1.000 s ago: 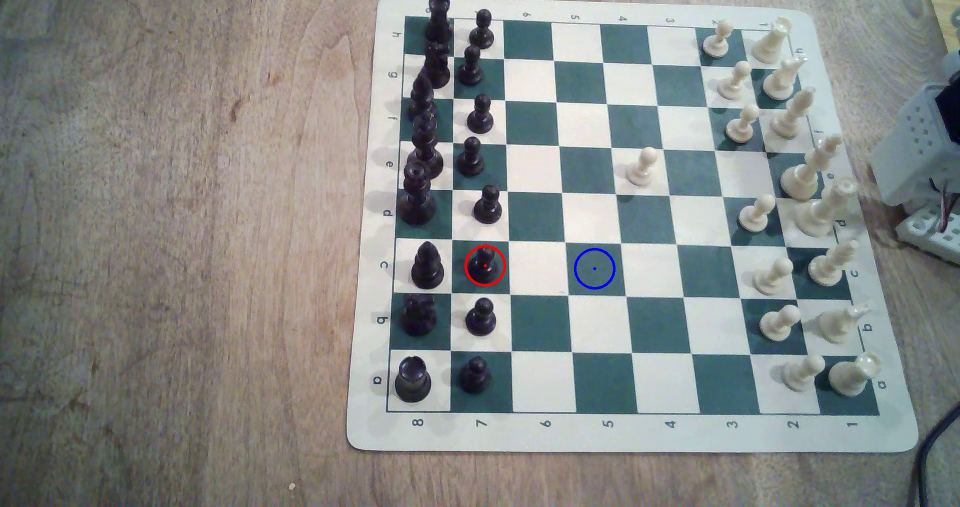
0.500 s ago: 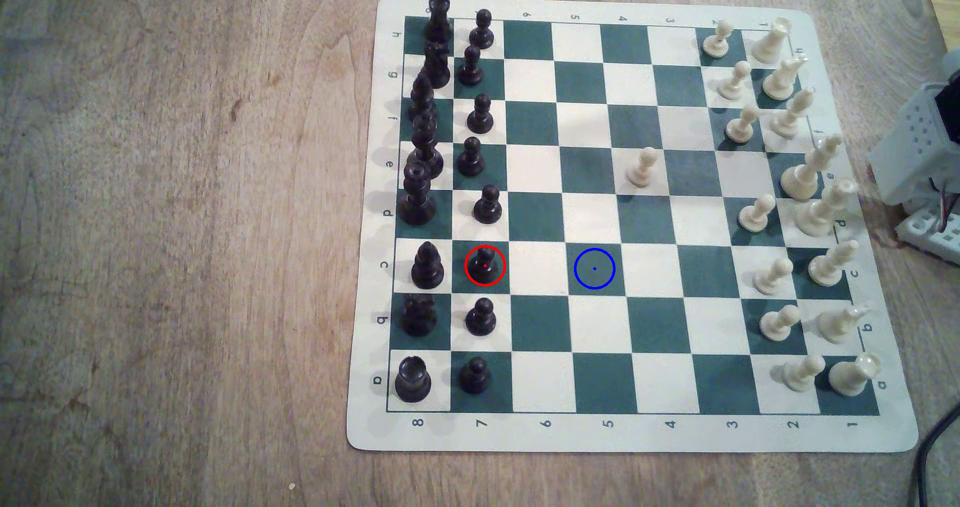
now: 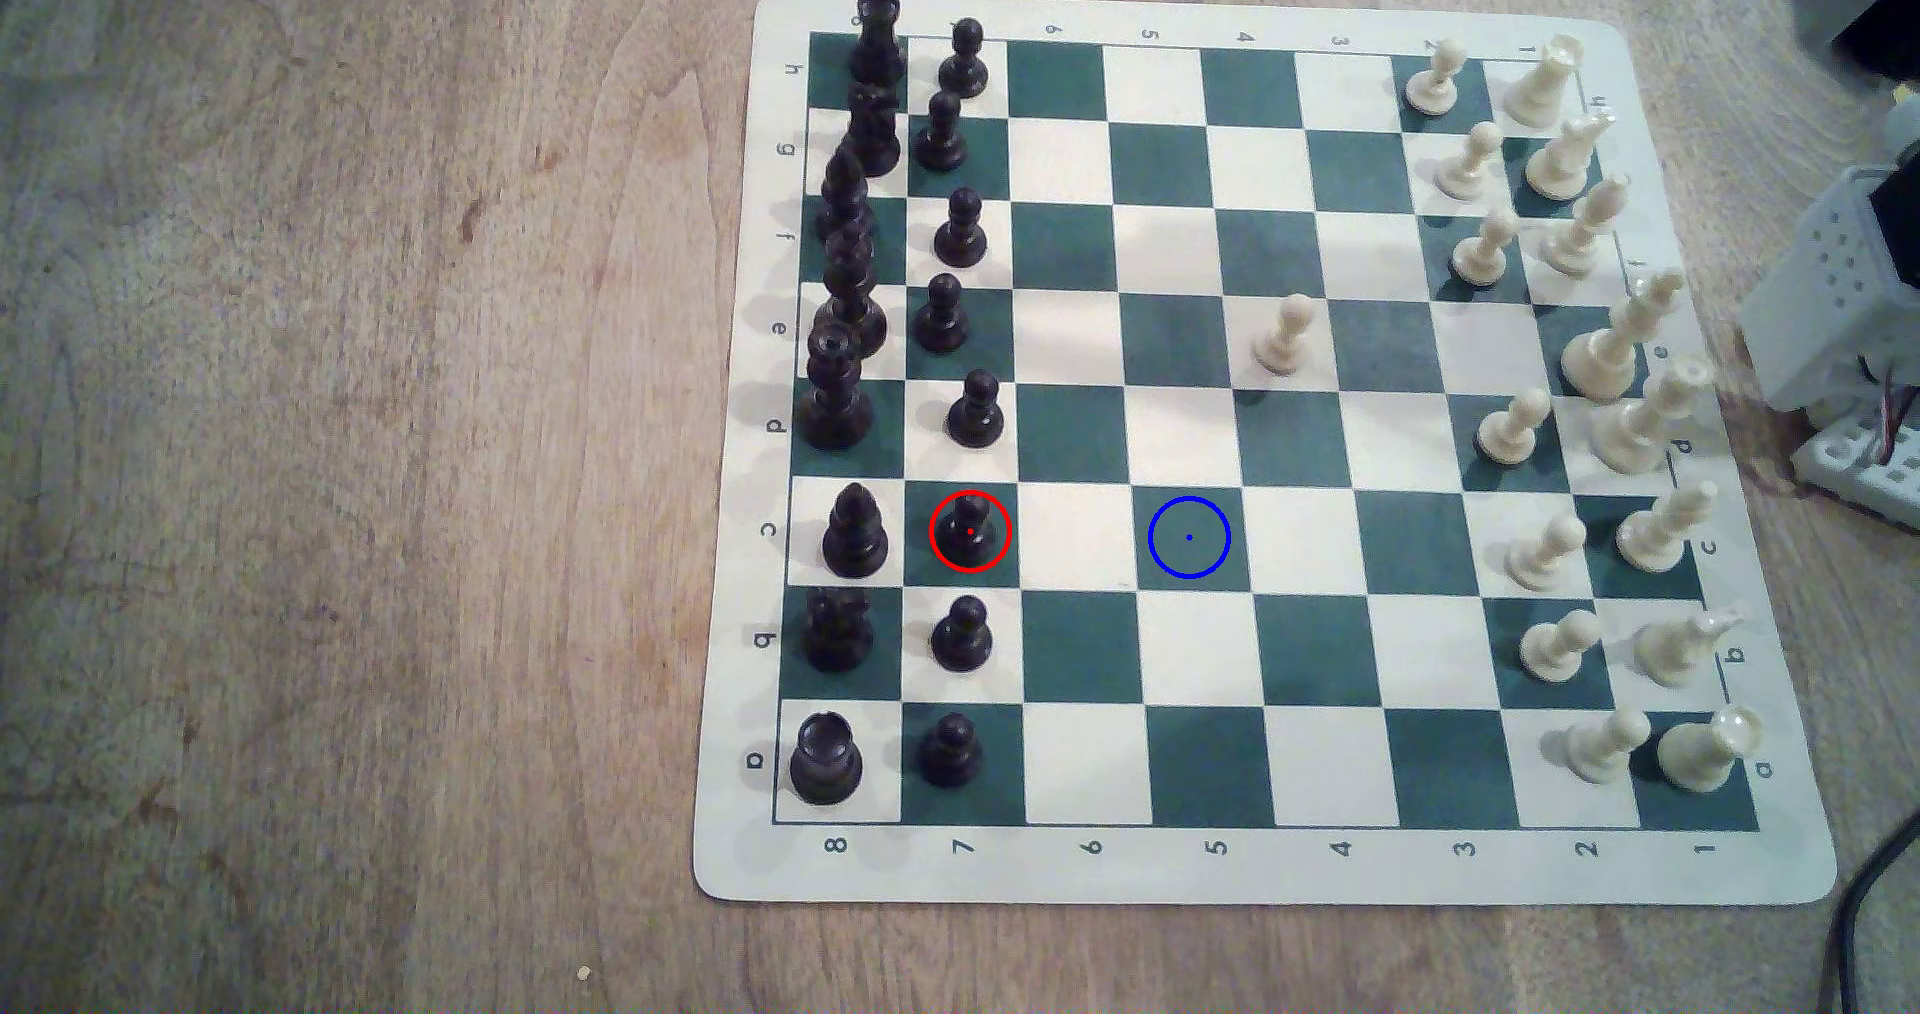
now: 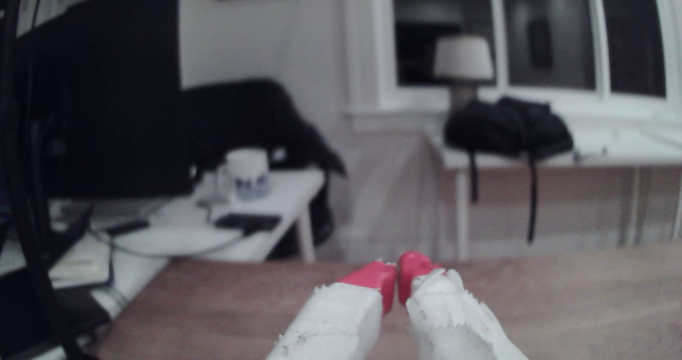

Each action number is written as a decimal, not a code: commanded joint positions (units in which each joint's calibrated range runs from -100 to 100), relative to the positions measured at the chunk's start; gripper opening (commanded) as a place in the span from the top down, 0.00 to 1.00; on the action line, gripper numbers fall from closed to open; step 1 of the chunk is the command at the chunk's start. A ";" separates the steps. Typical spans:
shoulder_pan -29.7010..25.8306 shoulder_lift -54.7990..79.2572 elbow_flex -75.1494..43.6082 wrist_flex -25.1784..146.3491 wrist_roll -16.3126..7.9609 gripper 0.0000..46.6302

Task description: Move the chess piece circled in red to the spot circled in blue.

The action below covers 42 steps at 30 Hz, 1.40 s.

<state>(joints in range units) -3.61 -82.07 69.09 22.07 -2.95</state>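
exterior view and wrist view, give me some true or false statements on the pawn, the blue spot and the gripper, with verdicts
1. The red-circled pawn stands on a green square. True.
2. The blue spot already holds a piece. False: that square is bare.
3. One cream square lies between the pawn's square and the blue spot. True.
4. The gripper is clamped on the pawn. False: its red tips are nearly together with nothing between them.
5. A white pawn stands alone in the middle of the board. True.
6. A black bishop stands to the exterior view's right of the pawn. False: it stands to its left.
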 commanded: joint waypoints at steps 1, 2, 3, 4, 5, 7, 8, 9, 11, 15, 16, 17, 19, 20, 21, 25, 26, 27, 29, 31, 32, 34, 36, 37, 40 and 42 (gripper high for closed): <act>-3.23 16.03 -14.69 6.59 -3.66 1.00; -4.01 18.23 -16.15 7.25 -4.49 1.00; -4.95 20.78 -17.78 7.99 -5.32 1.00; -6.36 25.70 -21.40 9.79 -7.28 1.00; -6.98 28.50 -23.40 10.52 -8.06 1.00; -8.16 33.34 -26.03 11.02 -9.13 1.00; -9.02 39.12 -29.47 12.16 -10.70 1.00; -9.41 41.66 -30.83 12.16 -11.33 0.99; -9.72 47.18 -34.37 12.49 -12.55 0.99; -9.64 56.09 -42.44 14.21 -14.11 0.90; -9.57 57.28 -43.62 14.70 -14.16 0.85; -9.10 60.34 -46.79 16.59 -14.16 0.79; -8.55 63.39 -48.87 16.91 -14.07 0.77; -8.24 65.35 -49.87 16.91 -13.92 0.76; -8.00 68.06 -51.59 16.91 -13.87 0.76; -7.85 74.01 -55.76 17.24 -13.04 0.75; -7.77 76.55 -58.03 17.98 -12.36 0.76; -7.69 77.91 -59.03 18.06 -12.11 0.76; -7.53 80.46 -61.20 18.06 -11.82 0.76; -7.61 83.51 -64.01 17.81 -11.67 0.75; -7.77 84.45 -64.92 17.65 -11.67 0.74; -7.77 86.99 -67.37 16.99 -11.67 0.73; -7.53 91.92 -72.72 17.16 -11.62 0.72; -7.38 93.27 -74.17 17.40 -11.62 0.72; -6.91 96.93 -77.43 17.98 -11.62 0.72; -6.67 98.45 -78.43 17.98 -11.62 0.72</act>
<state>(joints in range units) -11.14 16.05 -1.85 39.92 -14.68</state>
